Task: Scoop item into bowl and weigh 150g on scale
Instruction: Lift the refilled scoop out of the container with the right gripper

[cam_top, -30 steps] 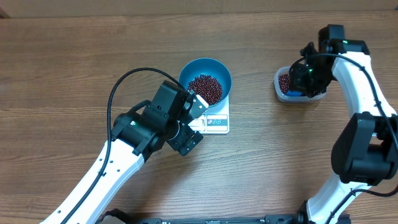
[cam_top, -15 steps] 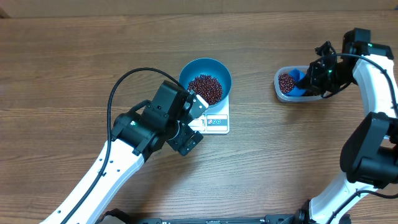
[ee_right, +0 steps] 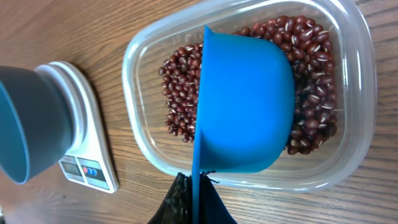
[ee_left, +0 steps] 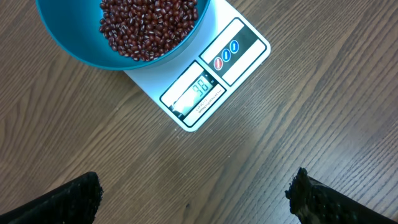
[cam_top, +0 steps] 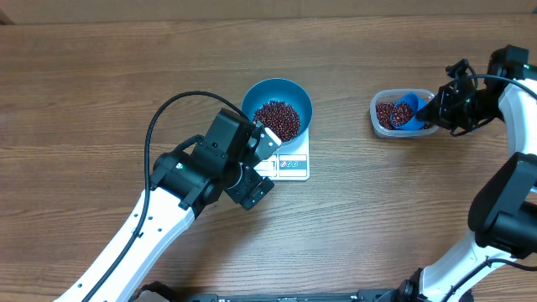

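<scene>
Heaping in the middle of the teal bowl (cam_top: 278,94), the dark red-brown beans (cam_top: 277,119) cover its bottom, and the bowl stands on the white scale (cam_top: 294,165), hiding most of the platform. Only the scale's front edge shows, with its display (ee_left: 193,93) beside a panel of red and blue buttons; the digits appear to read 38. The left gripper (cam_top: 262,166) hangs over the wooden table (cam_top: 101,75) just beside that front edge, its jaws spread wide with nothing between them; in the left wrist view the two dark fingertips (ee_left: 68,199) sit at the bottom corners with bare wood between. Well apart, on the far right of the table, a clear plastic tub (cam_top: 375,113) holds more of the same beans. The right gripper (cam_top: 436,107) reaches in from the tub's right side, its jaws pressed together on the handle of a blue scoop (ee_right: 245,106). The scoop's cup is tipped on its edge inside the tub, its smooth underside towards the wrist camera, low among the beans.
</scene>
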`<move>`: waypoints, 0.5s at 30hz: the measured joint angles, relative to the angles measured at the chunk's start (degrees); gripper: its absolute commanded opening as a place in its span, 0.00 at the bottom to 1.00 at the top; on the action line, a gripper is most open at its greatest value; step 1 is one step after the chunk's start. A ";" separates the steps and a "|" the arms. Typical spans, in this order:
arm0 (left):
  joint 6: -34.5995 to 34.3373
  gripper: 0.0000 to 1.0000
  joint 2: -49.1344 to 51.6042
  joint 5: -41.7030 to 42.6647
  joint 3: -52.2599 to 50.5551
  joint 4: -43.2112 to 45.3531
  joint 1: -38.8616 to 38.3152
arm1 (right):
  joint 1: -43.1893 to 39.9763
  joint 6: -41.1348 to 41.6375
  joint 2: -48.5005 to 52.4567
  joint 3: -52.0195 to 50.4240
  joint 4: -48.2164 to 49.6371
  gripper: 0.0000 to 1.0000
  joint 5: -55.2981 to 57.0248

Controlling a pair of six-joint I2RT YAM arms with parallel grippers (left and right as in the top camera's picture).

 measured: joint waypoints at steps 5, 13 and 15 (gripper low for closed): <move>0.00 1.00 0.00 0.00 0.00 0.00 0.00 | -0.83 -0.79 0.00 0.00 -0.79 0.04 -1.95; 0.00 1.00 0.00 0.00 0.00 0.00 0.00 | -1.81 -2.71 0.00 0.00 -1.84 0.04 -6.25; 0.00 0.99 0.00 0.00 0.00 0.00 0.00 | -2.03 -3.21 0.00 0.00 -2.12 0.04 -7.58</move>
